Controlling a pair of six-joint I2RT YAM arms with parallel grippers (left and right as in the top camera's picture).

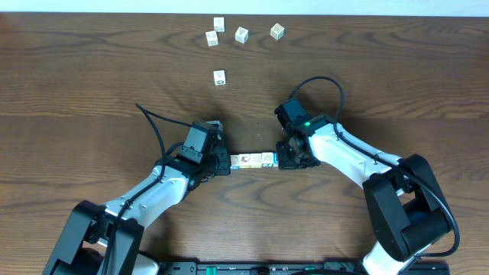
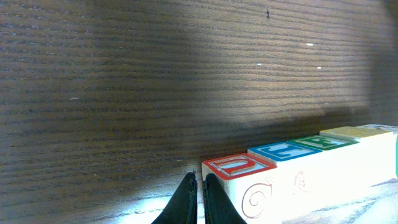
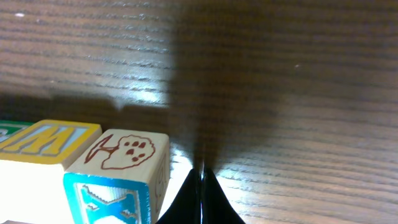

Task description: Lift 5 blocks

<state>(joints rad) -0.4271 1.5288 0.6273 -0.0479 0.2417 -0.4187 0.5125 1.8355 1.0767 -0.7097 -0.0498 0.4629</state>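
Note:
The blocks (image 1: pixel 252 159) lie end to end in a short row at the table's middle, squeezed between my two grippers. My left gripper (image 1: pixel 227 163) is shut, its closed tips against the row's left end. My right gripper (image 1: pixel 281 159) is shut too and presses on the right end. In the left wrist view the shut gripper (image 2: pixel 198 177) touches the red D block (image 2: pixel 239 167), with blue (image 2: pixel 283 151) and green (image 2: pixel 329 142) blocks behind it. In the right wrist view the shut gripper (image 3: pixel 201 171) sits beside the tree-and-blue-X block (image 3: pixel 124 152), next to a yellow W block (image 3: pixel 46 140). Whether the row is off the table I cannot tell.
Several other whitish cubes sit at the far edge, around one cube (image 1: pixel 241 34), with a single cube (image 1: pixel 219 76) nearer. Black cables (image 1: pixel 153 122) arch over both arms. The arm bases stand at the near edge.

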